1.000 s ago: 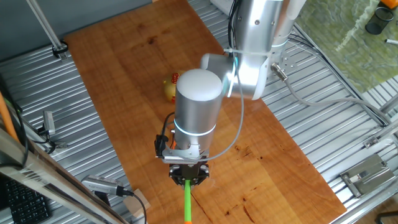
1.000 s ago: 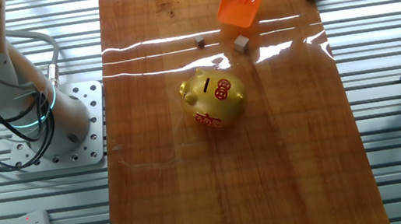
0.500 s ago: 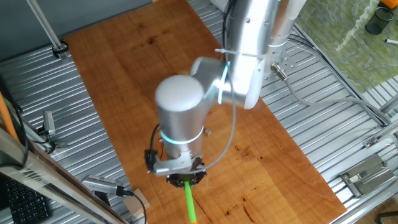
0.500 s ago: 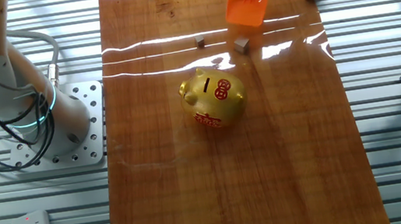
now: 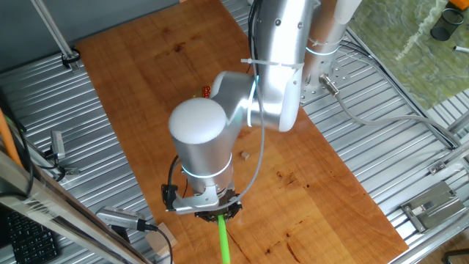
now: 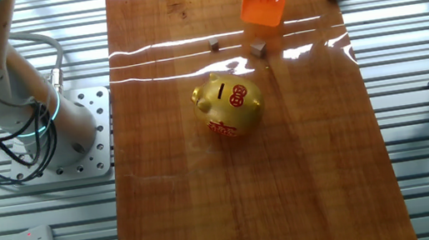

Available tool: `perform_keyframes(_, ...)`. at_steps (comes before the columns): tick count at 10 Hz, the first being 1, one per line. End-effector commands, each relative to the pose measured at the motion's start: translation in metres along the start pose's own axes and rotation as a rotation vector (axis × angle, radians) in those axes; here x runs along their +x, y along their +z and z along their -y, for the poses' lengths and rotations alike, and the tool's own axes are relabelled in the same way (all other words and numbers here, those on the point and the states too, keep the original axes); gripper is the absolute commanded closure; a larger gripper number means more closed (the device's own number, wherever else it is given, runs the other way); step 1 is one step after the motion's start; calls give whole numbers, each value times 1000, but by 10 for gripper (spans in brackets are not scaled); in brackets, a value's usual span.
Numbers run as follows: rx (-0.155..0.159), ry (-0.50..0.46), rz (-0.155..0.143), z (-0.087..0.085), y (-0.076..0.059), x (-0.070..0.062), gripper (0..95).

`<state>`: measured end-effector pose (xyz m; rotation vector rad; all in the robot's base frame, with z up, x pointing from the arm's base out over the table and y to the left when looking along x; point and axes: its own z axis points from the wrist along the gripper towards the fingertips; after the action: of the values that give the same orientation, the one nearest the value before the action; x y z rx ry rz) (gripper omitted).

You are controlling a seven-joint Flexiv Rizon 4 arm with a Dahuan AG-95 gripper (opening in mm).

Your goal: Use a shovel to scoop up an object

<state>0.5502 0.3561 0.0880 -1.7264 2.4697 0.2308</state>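
One fixed view shows the gripper (image 5: 217, 211) clamped on the green shovel (image 5: 223, 242) shaft; the other shows its orange blade just above the cube (image 6: 257, 47).

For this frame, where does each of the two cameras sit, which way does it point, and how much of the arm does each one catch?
One fixed view: high over the board's far end, looking down and back toward the arm's base; the arm fills the middle, hiding most of the pig; the shovel's green shaft leaves the hand.
The other fixed view: high over the opposite end, beside the arm's base, looking along the wooden board; only the lower arm links show at left.
Shared: the board, the shovel and the small brown bit. The pig and cube show clearly only in the other.
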Motion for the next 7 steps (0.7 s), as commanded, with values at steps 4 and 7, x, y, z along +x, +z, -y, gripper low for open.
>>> perform_keyframes(4, 50, 29, 33, -4, 9, -11, 950)
perform_keyframes(7, 54, 16, 39, -3, 10, -12, 950)
